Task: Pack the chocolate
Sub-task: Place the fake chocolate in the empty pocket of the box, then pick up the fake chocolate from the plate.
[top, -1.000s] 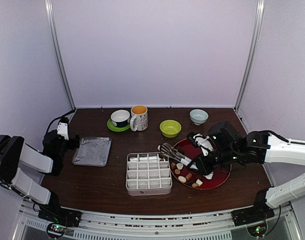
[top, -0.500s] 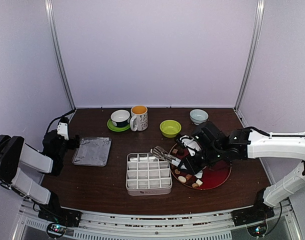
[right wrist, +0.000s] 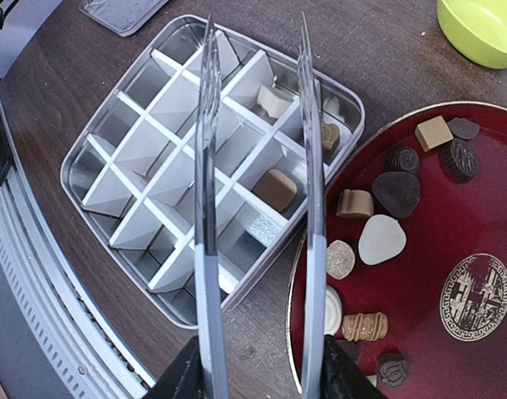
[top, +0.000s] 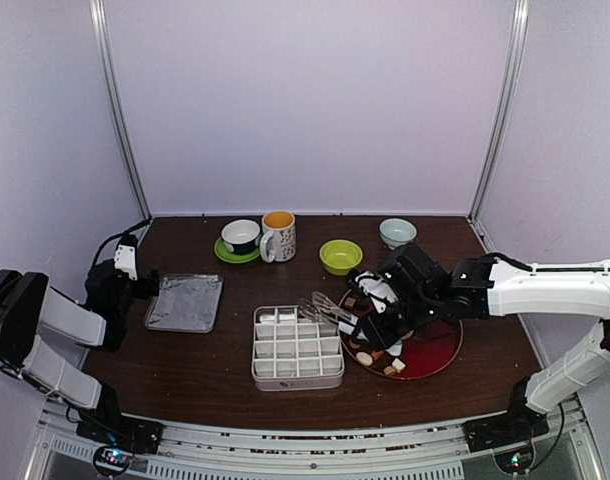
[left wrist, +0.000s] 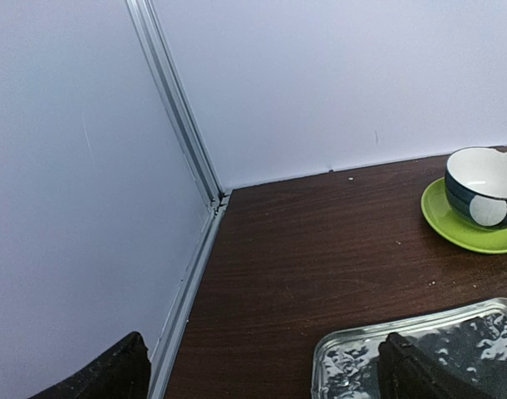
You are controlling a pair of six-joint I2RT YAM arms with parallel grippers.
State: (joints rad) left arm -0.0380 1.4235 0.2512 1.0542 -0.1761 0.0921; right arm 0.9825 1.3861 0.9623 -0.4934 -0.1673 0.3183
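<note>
My right gripper [right wrist: 258, 378] is partly open and opening, with metal tongs [right wrist: 208, 166] on its fingers. The two arms of the tongs are spread, with nothing between the tips, and they hang over the right side of a white-divided tin box [right wrist: 120, 150]. Three chocolates lie in the box, one of them brown [right wrist: 278, 189]. Several more chocolates [right wrist: 378, 241], brown, dark and cream-white, lie on the red plate [right wrist: 470, 216]. In the top view the right gripper [top: 377, 322] is over the left part of the plate [top: 440, 350]. My left gripper [left wrist: 266, 378] is open and empty at the foil tray's [left wrist: 486, 332] edge.
A blue-white cup on a green saucer [top: 241, 238], a patterned mug [top: 278, 235], a green bowl [top: 341, 256] and a pale bowl [top: 397, 232] stand in a row at the back. The foil tray [top: 185, 302] lies at the left. Walls close in left, right and back.
My right arm has moved left with the tongs, over the red plate towards the box's right side. The left arm has not moved.
</note>
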